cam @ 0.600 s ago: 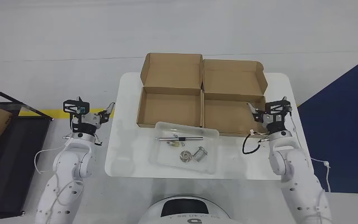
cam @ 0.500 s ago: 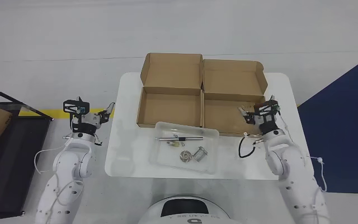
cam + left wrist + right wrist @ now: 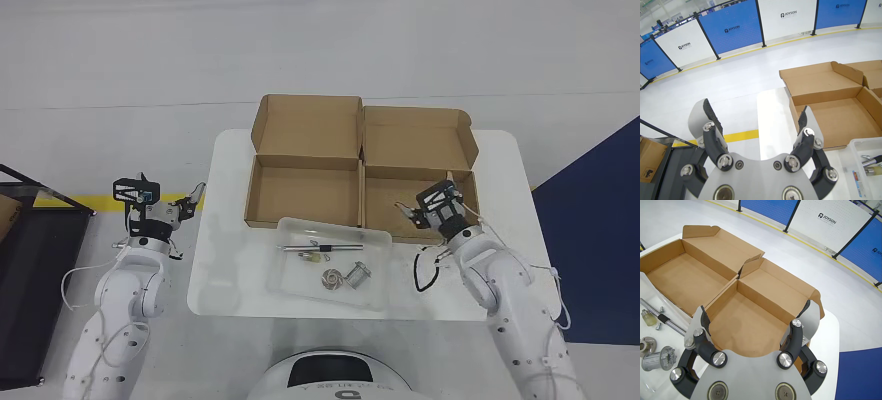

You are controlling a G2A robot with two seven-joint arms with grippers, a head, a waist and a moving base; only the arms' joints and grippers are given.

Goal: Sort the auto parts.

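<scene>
A clear plastic tray (image 3: 372, 240) at the table's front middle holds a thin metal rod (image 3: 322, 246), a yellowish cylinder (image 3: 309, 258), a flange (image 3: 329, 279) and a splined hub (image 3: 357, 271). Behind it two open cardboard boxes stand side by side, the left box (image 3: 303, 192) and the right box (image 3: 408, 205), both bare inside. My right gripper (image 3: 423, 197) hangs open over the right box's front part (image 3: 772, 283), nothing between its fingers (image 3: 704, 315). My left gripper (image 3: 755, 106) is open and empty off the table's left edge (image 3: 192, 194).
The white table (image 3: 230, 270) has bare surface left and right of the tray. A dark cart with a cardboard box (image 3: 653, 157) stands on the floor beside the left arm. Two small bolts (image 3: 658, 326) lie by the rod (image 3: 668, 321).
My right arm has swung inward from the table's right side to above the right box's front part. The left arm and the parts have not moved.
</scene>
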